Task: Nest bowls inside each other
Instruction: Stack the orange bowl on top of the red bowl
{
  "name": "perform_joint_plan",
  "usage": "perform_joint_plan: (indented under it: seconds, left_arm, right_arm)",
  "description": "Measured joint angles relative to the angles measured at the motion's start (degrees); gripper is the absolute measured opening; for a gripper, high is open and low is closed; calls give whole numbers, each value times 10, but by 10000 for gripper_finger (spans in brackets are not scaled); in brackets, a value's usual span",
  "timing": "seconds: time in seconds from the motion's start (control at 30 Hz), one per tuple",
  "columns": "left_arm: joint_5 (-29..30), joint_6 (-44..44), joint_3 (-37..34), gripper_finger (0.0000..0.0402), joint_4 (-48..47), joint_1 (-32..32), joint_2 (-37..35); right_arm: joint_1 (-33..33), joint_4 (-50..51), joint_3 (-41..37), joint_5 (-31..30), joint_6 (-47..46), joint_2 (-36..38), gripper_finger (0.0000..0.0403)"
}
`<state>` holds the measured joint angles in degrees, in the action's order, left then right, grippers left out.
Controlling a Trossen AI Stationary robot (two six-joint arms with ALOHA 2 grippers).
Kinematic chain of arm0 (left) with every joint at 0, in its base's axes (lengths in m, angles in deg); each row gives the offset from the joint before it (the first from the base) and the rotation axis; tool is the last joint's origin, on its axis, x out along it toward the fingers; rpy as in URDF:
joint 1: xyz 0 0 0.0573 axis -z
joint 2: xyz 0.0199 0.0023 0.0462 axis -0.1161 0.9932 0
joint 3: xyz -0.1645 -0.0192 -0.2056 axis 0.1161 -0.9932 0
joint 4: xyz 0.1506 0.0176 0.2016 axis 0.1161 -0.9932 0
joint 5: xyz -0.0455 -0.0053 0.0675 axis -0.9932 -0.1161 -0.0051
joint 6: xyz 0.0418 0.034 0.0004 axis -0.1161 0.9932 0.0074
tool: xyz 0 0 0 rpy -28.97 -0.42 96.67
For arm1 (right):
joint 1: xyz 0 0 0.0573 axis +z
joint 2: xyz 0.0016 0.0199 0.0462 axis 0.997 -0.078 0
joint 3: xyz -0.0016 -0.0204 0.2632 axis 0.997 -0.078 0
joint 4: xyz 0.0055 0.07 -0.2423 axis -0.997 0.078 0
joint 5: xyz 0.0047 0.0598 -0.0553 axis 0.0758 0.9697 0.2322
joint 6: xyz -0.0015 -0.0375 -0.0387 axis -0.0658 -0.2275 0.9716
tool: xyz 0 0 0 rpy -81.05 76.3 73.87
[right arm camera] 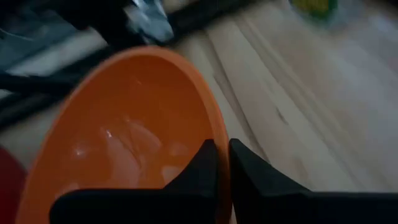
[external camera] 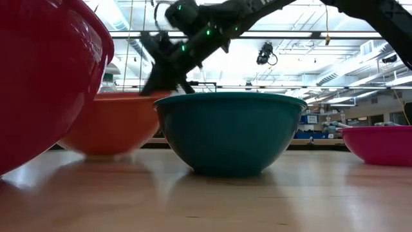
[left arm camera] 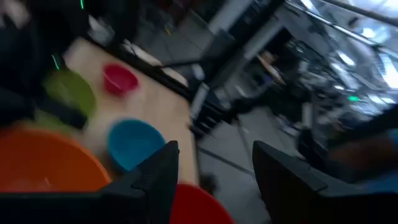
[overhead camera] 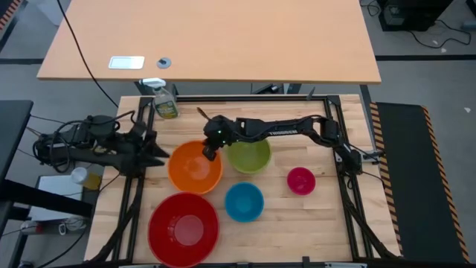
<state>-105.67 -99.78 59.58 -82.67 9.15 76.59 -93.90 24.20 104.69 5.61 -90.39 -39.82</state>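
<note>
Rim of the orange bowl point(right arm camera: 124, 143) sits pinched between the closed fingers of the right tool point(right arm camera: 222, 163), beside the green bowl point(overhead camera: 249, 155).

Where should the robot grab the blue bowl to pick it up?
Probably by its rim. The blue bowl sits upright and open, with round sides too wide and slippery to pinch, so one finger goes inside and one outside the thin edge, coming down from above. The right gripper is shut on the orange bowl the same way.
</note>
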Motion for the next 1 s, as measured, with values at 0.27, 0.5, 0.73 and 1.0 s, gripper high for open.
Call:
perform_joint_plan:
  seconds: [0.27, 0.5, 0.73, 1.0]
  left_arm:
    - [-37, -10, 0, 208, 5, 0, -21]
    - [-38, 3, 0, 208, 12, 0, -36]
    - [-31, 28, 0, 208, 12, 0, -49]
    - [20, 65, 0, 208, 32, 0, -50]
  right_arm:
    - [15, 19, 1, -5, -11, 44, 28]
    - [28, 36, 1, -91, -25, 57, 25]
    - [29, 34, 1, -121, -26, 61, 25]
    - [25, 32, 1, -88, -33, 91, 24]
